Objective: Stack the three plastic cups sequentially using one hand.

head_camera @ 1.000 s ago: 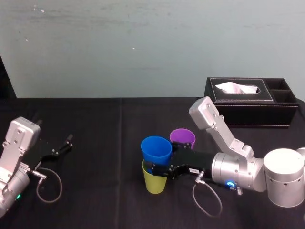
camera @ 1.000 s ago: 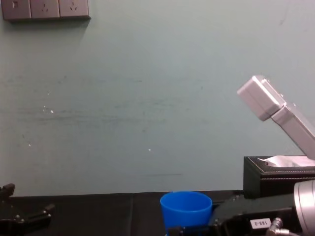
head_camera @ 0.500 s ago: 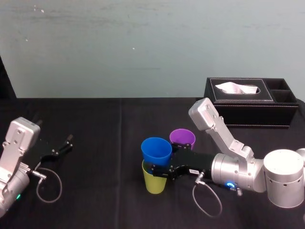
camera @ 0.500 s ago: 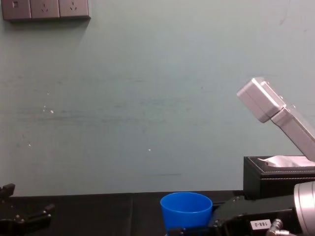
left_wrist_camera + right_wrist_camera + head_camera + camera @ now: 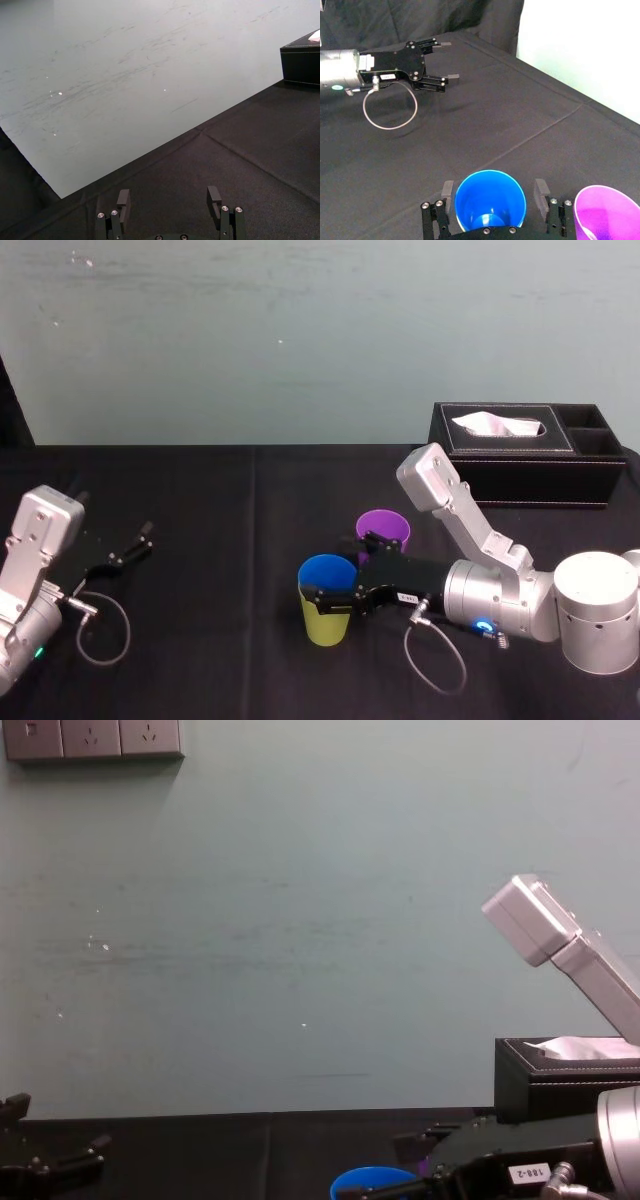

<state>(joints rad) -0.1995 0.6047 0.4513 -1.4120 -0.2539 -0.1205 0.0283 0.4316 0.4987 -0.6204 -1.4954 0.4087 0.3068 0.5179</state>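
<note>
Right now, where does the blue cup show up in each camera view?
Head view: blue cup at centre, nested in the yellow-green cup, left of the purple cup.
Chest view: blue cup rim at the bottom edge.
Right wrist view: blue cup bottom centre.
Left wrist view: parked left pincer faces wall and tissue box.
Landmark: the open right pincer flanks the cup in those three views.

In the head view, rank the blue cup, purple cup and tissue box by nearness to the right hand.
1. Blue cup, between the fingers of the open right hand.
2. Purple cup, just behind, beside one finger.
3. Tissue box, far back on the right.
</note>
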